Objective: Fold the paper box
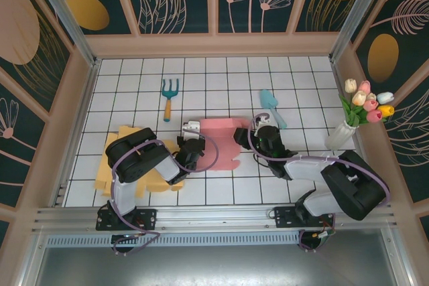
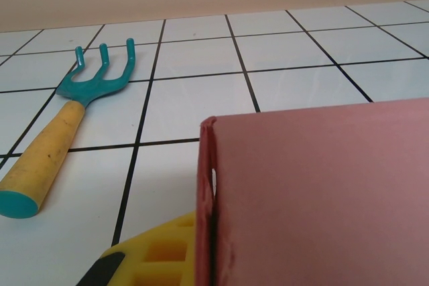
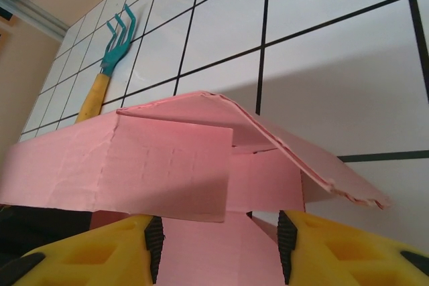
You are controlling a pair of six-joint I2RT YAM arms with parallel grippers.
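Observation:
The pink paper box (image 1: 218,144) lies partly folded in the middle of the tiled table. My left gripper (image 1: 192,140) is at its left edge, shut on a doubled pink panel (image 2: 315,192). In the left wrist view that gripper (image 2: 211,246) shows one yellow finger (image 2: 157,256) beside the panel; the other finger is hidden behind it. My right gripper (image 1: 251,137) is at the box's right end. In the right wrist view this gripper (image 3: 220,246) stands open, its black pads (image 3: 155,246) on either side of a flat pink flap (image 3: 218,249), under a raised, slanting flap (image 3: 295,149).
A teal garden fork with a yellow handle (image 1: 169,97) lies behind the box on the left, and a teal trowel (image 1: 271,106) on the right. A white vase of tulips (image 1: 343,133) stands at the right wall. A yellow sheet (image 1: 110,159) lies under the left arm.

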